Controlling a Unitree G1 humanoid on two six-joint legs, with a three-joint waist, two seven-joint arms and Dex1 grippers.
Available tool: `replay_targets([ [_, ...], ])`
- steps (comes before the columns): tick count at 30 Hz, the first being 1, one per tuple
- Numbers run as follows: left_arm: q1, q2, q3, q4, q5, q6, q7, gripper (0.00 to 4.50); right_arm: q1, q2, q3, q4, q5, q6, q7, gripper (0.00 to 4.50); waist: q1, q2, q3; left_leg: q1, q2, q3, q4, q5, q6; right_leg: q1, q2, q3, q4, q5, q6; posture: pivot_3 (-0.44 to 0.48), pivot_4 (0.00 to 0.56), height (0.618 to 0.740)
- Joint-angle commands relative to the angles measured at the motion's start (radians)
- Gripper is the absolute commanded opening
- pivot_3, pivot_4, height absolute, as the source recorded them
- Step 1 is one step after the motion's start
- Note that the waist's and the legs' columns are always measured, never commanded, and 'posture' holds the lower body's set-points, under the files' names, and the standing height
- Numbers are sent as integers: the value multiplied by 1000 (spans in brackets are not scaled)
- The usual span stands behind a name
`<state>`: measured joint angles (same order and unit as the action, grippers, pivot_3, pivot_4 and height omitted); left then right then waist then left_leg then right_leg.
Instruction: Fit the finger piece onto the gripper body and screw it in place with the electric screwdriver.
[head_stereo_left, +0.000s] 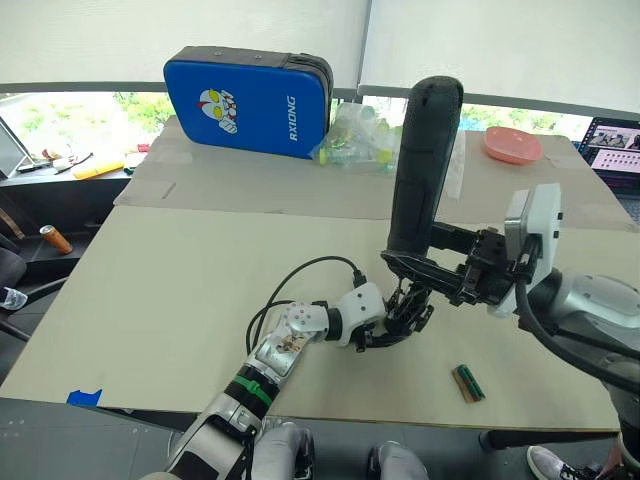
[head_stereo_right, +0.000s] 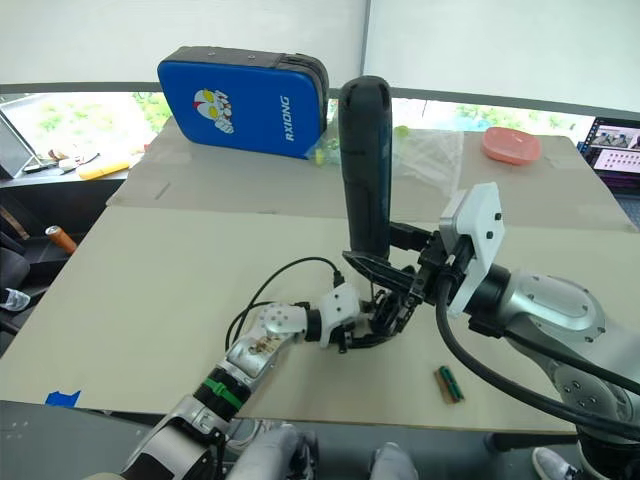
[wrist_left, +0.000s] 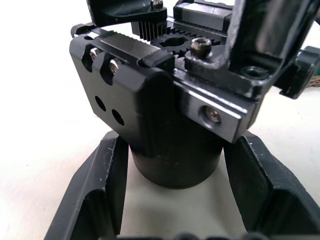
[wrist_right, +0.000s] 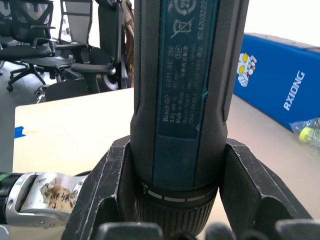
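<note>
Electric screwdriver (head_stereo_left: 424, 165): one, held upright over the middle of the beige table (head_stereo_left: 160, 300), bit end down over the gripper body (head_stereo_left: 408, 312). It is clamped by the right gripper (head_stereo_left: 400, 262), whose two black fingers are pressed against opposite sides of its lower barrel, just above the ribbed collar.

Gripper body: one, standing on the table directly below the screwdriver. It is pinched at its round base by the left gripper (head_stereo_left: 385, 335), one finger on each side.

Other items, counted in the head views, larger first: one blue case (head_stereo_left: 248, 100) lettered "RXIONG" at the far edge of the table, one clear plastic bag (head_stereo_left: 355, 138) just beside it, one pink dish (head_stereo_left: 512, 144) far right, one small green-and-brown piece (head_stereo_left: 467, 382) lying near the front right edge, well apart from both grippers.

Left wrist view: screw heads, gear teeth and a metal bracket are seen on top of the gripper body, detail not resolved from the head views.

Right wrist view: a printed blue label is seen on the screwdriver barrel, and several office chairs (wrist_right: 35, 45) beyond the table.

Finger piece: cannot be told apart from the assembly.
</note>
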<state>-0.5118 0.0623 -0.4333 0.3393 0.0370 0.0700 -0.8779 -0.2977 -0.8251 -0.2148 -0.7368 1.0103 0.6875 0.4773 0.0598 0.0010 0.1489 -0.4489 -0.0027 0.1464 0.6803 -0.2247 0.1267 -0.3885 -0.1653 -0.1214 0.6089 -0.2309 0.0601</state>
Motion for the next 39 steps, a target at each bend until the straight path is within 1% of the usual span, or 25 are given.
replay_targets([
  [1, 27, 3, -47, 23, 8, 39, -35, 2276, -27, -8, -54, -32, 42, -9, -13, 1935, 0, 0, 0, 0, 0, 0, 0, 0, 0, 0, 0, 0, 0, 0, 0, 0, 150, 740],
  [14, 25, 1, -49, 27, 9, 38, -40, 2276, -46, -51, -60, -31, 111, 21, -49, 1935, 0, 0, 0, 0, 0, 0, 0, 0, 0, 0, 0, 0, 0, 0, 0, 0, 150, 740],
  [25, 25, 2, -49, 24, 9, 40, -44, 2276, -35, -55, -48, -26, 82, 16, -48, 1935, 0, 0, 0, 0, 0, 0, 0, 0, 0, 0, 0, 0, 0, 0, 0, 0, 150, 740],
  [39, 28, 0, -50, 21, 8, 44, -45, 2276, -50, -49, -45, -28, 93, 17, -42, 1935, 0, 0, 0, -1, 0, 0, 0, 0, 0, 0, 0, 0, 0, 0, 0, 0, 150, 740],
])
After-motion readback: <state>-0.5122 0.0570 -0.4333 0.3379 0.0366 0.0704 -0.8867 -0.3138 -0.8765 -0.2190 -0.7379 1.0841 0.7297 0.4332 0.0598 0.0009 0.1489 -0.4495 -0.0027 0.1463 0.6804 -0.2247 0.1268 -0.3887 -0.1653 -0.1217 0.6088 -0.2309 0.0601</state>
